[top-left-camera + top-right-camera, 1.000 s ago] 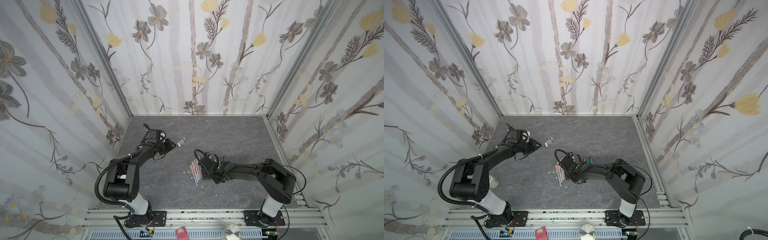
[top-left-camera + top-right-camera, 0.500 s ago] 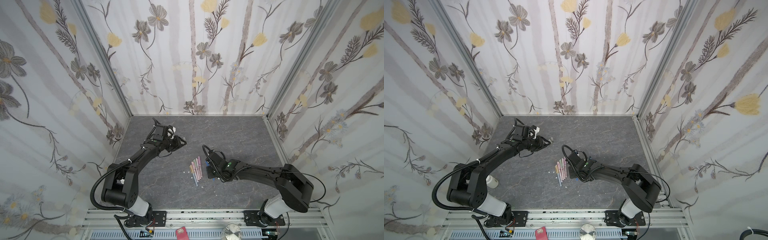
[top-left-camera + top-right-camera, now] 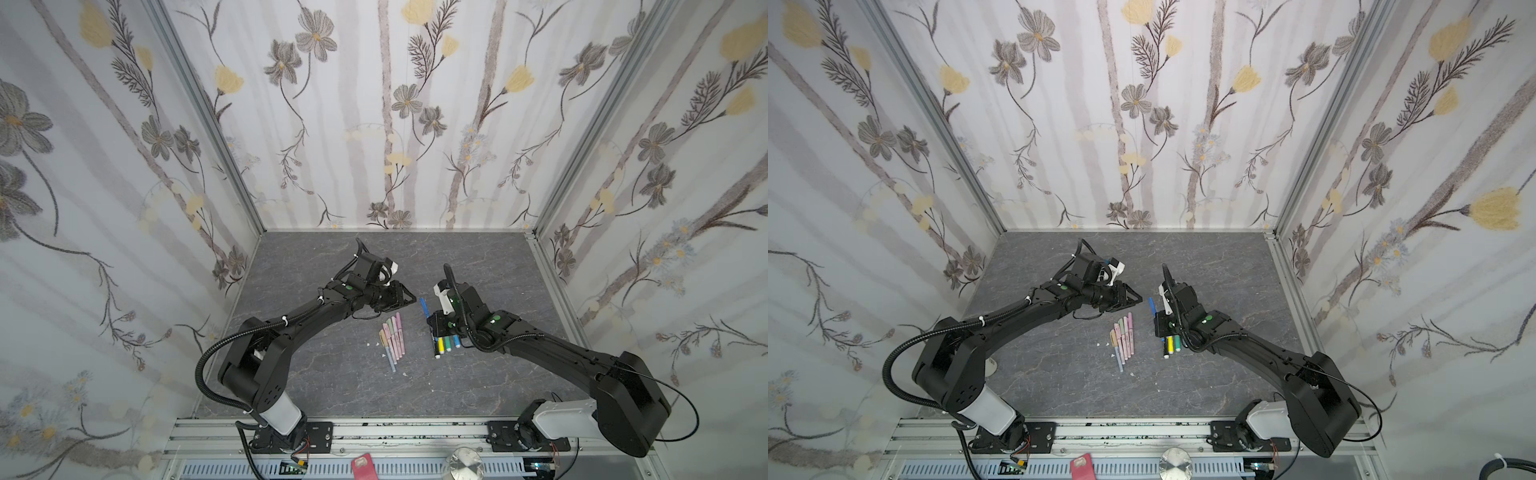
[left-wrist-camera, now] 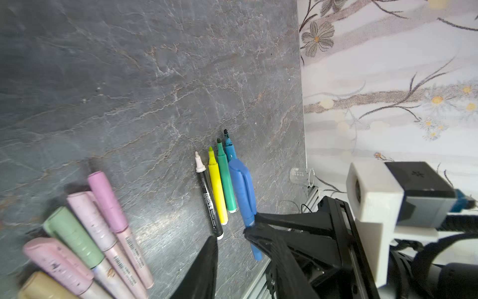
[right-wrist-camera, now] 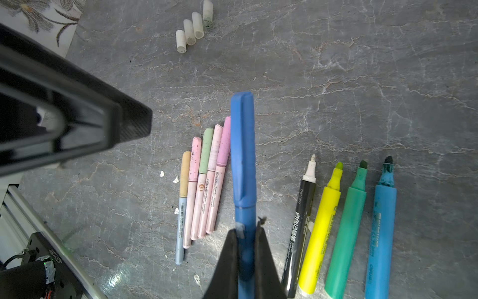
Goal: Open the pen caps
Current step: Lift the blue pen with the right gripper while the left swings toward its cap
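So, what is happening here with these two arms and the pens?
The right gripper is shut on a blue pen, its cap on, and points it toward the left gripper, which is near and holds nothing. Four uncapped markers lie nearby; five pastel pens lie capped. Four white caps lie farther off.

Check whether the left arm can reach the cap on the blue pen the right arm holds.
Probably yes: the right tool grips the blue pen behind the cap, which sticks out free, and the left tool stands open right beside it, nothing between.
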`<state>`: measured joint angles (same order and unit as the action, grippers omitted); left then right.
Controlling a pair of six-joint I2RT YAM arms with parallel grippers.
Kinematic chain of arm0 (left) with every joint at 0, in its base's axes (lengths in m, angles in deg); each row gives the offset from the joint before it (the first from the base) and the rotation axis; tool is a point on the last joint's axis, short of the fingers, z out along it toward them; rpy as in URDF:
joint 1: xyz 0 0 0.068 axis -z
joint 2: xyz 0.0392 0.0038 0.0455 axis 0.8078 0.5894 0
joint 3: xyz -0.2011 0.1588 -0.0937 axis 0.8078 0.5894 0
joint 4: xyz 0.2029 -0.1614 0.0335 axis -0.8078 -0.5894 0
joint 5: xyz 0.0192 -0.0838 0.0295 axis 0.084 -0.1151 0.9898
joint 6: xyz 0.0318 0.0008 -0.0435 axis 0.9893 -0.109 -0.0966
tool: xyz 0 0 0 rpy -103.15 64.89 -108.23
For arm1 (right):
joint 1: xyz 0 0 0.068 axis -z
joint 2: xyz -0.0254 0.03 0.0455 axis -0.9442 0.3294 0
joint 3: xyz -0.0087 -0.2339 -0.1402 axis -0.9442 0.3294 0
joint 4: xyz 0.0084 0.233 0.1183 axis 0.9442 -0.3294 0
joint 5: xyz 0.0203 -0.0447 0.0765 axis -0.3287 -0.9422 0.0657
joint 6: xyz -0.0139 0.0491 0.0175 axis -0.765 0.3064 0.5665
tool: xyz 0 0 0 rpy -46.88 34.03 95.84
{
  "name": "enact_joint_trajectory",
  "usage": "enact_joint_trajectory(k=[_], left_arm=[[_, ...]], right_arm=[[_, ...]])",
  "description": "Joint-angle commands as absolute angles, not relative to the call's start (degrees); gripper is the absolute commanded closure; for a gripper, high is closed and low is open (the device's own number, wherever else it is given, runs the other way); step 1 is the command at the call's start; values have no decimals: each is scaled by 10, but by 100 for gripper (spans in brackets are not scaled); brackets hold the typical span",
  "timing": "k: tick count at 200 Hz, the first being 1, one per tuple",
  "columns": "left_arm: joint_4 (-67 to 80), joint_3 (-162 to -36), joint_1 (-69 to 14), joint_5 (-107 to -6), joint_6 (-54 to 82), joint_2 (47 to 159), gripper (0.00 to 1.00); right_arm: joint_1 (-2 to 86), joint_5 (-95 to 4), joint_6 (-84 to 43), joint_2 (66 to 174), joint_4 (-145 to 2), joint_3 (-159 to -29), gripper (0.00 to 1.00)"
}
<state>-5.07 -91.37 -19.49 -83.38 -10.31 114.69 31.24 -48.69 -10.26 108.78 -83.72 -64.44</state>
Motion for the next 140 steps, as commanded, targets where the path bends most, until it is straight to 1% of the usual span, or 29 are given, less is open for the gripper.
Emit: enact_joint_trajectory(k=[1,37,104,123,140], left_arm=[[-30,-934,-175,-824,-118,1169,62],[-38,-955,-160,-813,-115,1196,60],[-44,-967,-157,-789,-111,1221,60],[-45,-972,-157,-786,-109,1228,63],[-52,-979,-157,-778,-106,1233,69]], right_arm=[[314,-474,-107,1089,-814,-652,99],[314,-471,-104,1098,-806,-661,100],[314,-466,-104,1109,-799,-668,100],[313,-465,-103,1110,-797,-668,100],[313,-464,-103,1112,-796,-668,100]])
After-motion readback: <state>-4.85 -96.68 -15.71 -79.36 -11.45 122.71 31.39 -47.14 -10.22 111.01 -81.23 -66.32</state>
